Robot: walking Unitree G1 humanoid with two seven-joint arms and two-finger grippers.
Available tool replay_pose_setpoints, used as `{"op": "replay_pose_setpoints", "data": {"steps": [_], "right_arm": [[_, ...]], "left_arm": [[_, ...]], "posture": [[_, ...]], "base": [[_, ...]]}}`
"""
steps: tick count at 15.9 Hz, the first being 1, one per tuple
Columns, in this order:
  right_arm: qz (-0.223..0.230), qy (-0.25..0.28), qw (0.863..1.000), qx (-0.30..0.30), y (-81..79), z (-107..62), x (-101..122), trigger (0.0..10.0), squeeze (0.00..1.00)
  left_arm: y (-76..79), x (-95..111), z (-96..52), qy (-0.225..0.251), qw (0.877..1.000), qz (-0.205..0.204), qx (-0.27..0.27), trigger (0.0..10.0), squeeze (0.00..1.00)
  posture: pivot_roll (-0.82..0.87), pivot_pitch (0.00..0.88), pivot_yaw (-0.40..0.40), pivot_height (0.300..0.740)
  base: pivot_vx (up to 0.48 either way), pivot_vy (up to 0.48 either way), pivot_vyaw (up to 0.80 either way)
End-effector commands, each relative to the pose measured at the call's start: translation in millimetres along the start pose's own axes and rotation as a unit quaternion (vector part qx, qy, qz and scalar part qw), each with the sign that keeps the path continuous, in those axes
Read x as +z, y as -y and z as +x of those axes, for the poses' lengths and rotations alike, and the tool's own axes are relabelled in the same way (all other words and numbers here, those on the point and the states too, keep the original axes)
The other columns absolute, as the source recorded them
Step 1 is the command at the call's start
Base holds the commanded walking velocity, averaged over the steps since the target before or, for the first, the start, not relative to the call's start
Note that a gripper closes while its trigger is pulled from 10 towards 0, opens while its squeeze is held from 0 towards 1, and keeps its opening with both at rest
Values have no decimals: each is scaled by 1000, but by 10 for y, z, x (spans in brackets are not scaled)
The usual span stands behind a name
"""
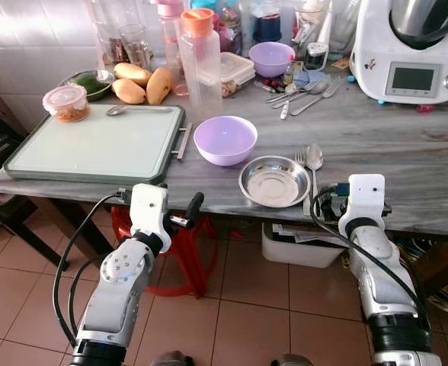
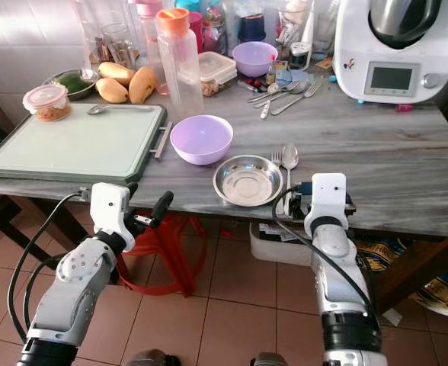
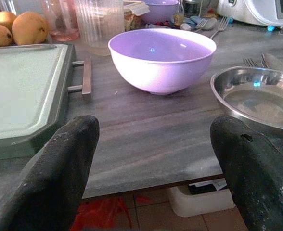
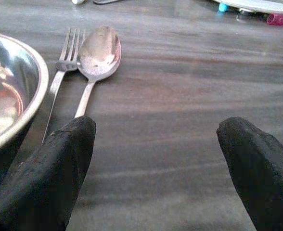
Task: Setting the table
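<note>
My right tool (image 4: 156, 168), wide open and empty, faces the spoon (image 4: 97, 53) upper left; thin, slippery steel, so I'd pinch the handle.

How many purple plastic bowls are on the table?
2. The near purple plastic bowl sits beside the steel plate; the far purple plastic bowl stands among the back clutter, which may hide more.

Head stereo: I look down at the tabletop (image 1: 407, 152) from above.
Wrist cams: low, close, forward.
Shared: steel dish (image 1: 273, 181).
</note>
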State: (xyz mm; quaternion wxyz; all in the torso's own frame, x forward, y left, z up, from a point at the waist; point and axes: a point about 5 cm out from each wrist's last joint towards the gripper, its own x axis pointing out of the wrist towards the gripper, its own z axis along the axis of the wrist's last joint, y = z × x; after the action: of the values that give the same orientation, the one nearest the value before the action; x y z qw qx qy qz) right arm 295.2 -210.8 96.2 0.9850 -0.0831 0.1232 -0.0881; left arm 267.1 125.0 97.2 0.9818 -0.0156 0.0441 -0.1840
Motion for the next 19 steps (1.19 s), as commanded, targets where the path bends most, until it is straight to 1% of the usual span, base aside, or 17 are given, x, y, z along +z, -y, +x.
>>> {"op": "replay_pose_setpoints", "data": {"steps": [1, 6, 9, 11, 14, 15, 17, 18, 19], "right_arm": [[6, 9, 1000, 4, -28, 32, 54, 10000, 0], [4, 11, 1000, 15, -79, 122, 67, 10000, 0], [4, 17, 1000, 12, -57, 132, 88, 10000, 0], [2, 19, 1000, 10, -26, 86, 73, 10000, 0], [2, 6, 1000, 9, 5, -1, -31, 10000, 0], [10, 2, 1000, 9, 6, -20, -33, 10000, 0], [17, 6, 1000, 20, -53, -74, 16, 10000, 0], [15, 10, 999, 28, -120, -154, 32, 10000, 0], [19, 8, 999, 32, -146, -184, 20, 10000, 0]], "left_arm": [[-13, 41, -13, 4, 1000, 8, 2, 10000, 0], [-22, 39, -11, 2, 1000, 8, 4, 10000, 0], [-28, 50, -12, 4, 1000, 9, 6, 10000, 0], [-33, 50, -23, 4, 1000, 10, 7, 10000, 0], [-32, 41, -41, 2, 1000, 9, 5, 10000, 0], [-29, 41, -45, 1, 1000, 10, 4, 10000, 0], [-32, 42, -56, 1, 1000, 9, 3, 10000, 0], [-33, 42, -63, 0, 1000, 9, 3, 10000, 0], [-34, 42, -65, 0, 1000, 9, 3, 10000, 0]], "posture": [[1, 15, 68, 740], [3, 13, 65, 740], [7, 12, 62, 740], [5, 15, 62, 740], [2, 22, 66, 740], [3, 25, 67, 740], [2, 29, 68, 740], [3, 31, 67, 740], [2, 32, 66, 740]], "base": [[0, 0, 0], [0, 0, 0], [0, 0, 0], [0, 0, 0], [0, 0, 0], [0, 0, 0], [0, 0, 0], [0, 0, 0], [0, 0, 0]]}}
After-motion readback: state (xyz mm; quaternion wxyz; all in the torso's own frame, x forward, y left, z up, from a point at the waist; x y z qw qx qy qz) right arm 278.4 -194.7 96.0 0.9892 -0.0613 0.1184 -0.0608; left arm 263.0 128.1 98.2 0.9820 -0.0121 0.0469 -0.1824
